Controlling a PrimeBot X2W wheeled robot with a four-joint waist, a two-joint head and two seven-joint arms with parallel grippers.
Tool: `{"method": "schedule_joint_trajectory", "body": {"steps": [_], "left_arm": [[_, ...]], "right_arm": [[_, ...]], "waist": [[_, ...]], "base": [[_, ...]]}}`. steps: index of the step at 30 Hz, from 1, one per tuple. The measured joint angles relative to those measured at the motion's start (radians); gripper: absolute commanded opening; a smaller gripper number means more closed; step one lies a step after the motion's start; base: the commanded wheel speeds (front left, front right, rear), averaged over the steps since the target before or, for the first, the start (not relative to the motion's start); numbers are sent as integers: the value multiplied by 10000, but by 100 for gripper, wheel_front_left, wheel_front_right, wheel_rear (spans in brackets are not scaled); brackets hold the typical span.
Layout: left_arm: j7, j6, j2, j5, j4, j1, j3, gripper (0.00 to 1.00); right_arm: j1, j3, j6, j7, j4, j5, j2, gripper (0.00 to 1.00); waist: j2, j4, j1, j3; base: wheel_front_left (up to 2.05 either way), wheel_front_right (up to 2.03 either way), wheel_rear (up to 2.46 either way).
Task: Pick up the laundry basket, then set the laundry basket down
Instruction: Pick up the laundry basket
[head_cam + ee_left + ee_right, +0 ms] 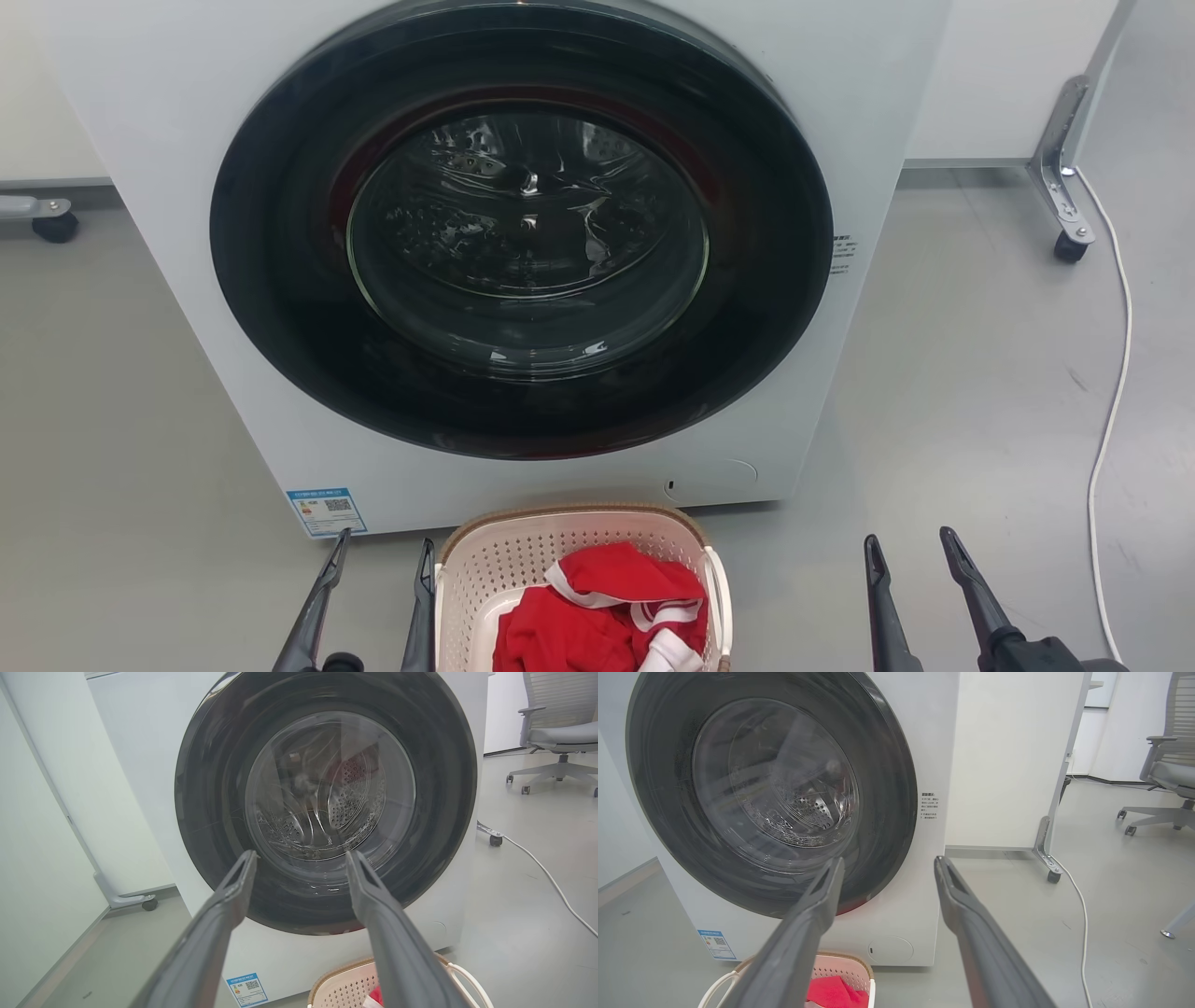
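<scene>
Facing the white front-loading washing machine (523,243) with its round dark glass door shut; it stands on the smooth grey floor (934,420). The laundry basket (504,569), cream-white perforated plastic with a brown woven-look rim, sits on that floor just in front of the machine's base, between the two arms but nearer the left one, probably parked there for loading. A crumpled red garment with white trim (597,607) lies inside, so expect some load shift on lift. Left end effector (386,539): fingers spread, nothing between them, inner finger just beside the basket's left edge; can't tell if it touches. Right end effector (909,538): also spread and empty, well apart from the basket's right white handle. Both point forward at the machine, flanking the basket, which reads as pre-grasp staging: pickup not yet started. The right side needs to close in more than the left.
</scene>
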Motion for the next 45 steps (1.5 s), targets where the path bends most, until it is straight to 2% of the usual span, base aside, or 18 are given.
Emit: {"method": "schedule_joint_trajectory", "body": {"steps": [12, 19, 34, 45], "left_arm": [[0, 0, -33, -111, -73, 115, 173, 100], [0, -12, -155, -581, 117, -499, 366, 100], [502, -380, -349, -988, 2819, -3138, 320, 100], [1003, -546, -500, -1135, 4629, -4586, 165, 100]], "right_arm": [[24, -84, 21, -42, -90, 12, 0, 100], [-762, -313, 119, -44, 127, 205, 4, 100], [-3310, -805, 539, 295, 2550, 882, 0, 100], [-4865, -698, 740, 679, 4242, 1154, 38, 100]], "waist": [[0, -21, 0, 337], [0, -64, 0, 978], [1, -75, 2, 3014], [1, 54, 1, 4636]], "base": [[0, 0, 0], [0, 0, 0], [0, 0, 0], [0, 0, 0]]}}
